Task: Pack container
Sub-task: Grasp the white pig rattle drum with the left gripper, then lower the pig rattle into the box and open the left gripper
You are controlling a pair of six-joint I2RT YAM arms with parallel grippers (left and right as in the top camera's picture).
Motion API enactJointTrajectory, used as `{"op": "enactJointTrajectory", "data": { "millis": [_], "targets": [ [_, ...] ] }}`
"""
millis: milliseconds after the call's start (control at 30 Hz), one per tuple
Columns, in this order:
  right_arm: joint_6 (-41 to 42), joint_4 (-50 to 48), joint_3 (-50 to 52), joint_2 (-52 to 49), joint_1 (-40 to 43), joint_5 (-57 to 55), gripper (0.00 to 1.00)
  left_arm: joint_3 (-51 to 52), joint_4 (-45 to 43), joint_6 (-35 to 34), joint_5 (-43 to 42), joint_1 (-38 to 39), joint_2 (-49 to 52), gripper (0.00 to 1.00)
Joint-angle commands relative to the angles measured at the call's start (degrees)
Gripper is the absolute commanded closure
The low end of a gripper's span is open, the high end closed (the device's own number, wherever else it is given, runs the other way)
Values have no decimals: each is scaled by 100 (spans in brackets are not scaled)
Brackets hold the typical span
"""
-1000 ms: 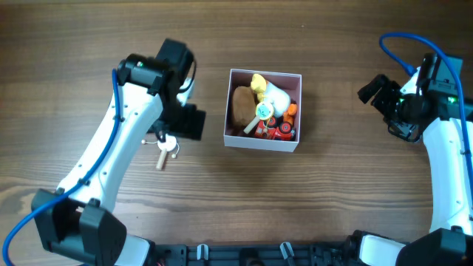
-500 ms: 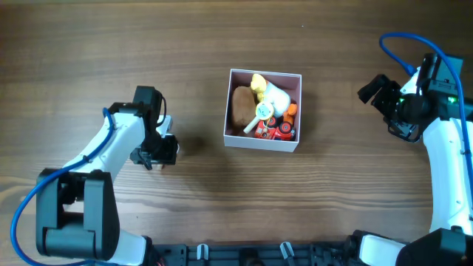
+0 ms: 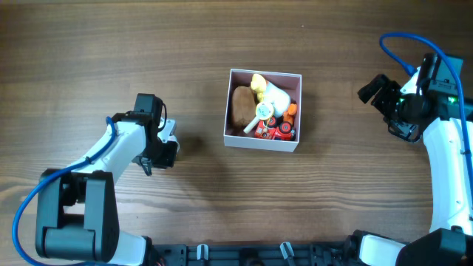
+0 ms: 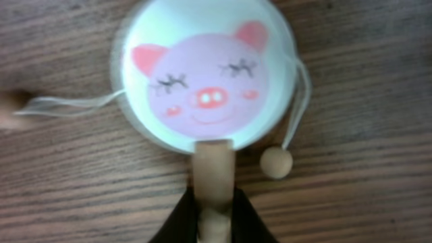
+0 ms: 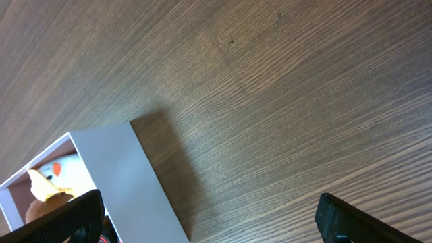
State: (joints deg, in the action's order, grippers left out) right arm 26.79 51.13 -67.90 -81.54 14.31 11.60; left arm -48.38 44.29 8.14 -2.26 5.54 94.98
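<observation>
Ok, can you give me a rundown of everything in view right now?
container: 1, white walls, pink inside, table centre
brown plush: 1, brown, container's left side
yellow toy: 1, yellow, container's far edge
white toy: 1, white, beside the yellow one
red and orange pieces: several, container's near right corner
pig drum: 1, white, pink face, wooden handle, on table left of container
table: 1, brown wood
left gripper: 1, black, shut on pig drum's handle
right gripper: 1, black, open, right of container

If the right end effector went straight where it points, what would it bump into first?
Probably the bare wooden table: the open right end effector aims at wood just beside the container, not into it. Depth is hard to judge.
</observation>
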Motion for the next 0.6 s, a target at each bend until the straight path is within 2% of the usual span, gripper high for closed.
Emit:
{"op": "enactJointTrajectory", "data": {
  "millis": [0,67,133,267,300,367,467,567],
  "targets": [
    [37,-13,13,11,-4,52,0,142,-9,46,-68,-20,48,96],
    [37,-13,13,11,-4,52,0,11,227,7,-70,-20,11,96],
    [37,-13,13,11,-4,52,0,-409,713,-391,-92,-7,-68,96],
    [37,-13,13,11,-4,52,0,-1838,2094,-608,-426,164,-188,96],
    [37,-13,13,11,-4,52,0,-2476,2527,-605,-680,299,-205,96],
    [37,-13,13,11,-4,52,0,-3270,2852,-603,-949,544,-210,96],
    [37,-13,13,11,-2,52,1,-4164,2640,-450,-1036,1231,-210,96],
    [39,-13,13,11,-4,52,0,-4205,1908,-389,-1034,1869,-197,96]
  ]
}}
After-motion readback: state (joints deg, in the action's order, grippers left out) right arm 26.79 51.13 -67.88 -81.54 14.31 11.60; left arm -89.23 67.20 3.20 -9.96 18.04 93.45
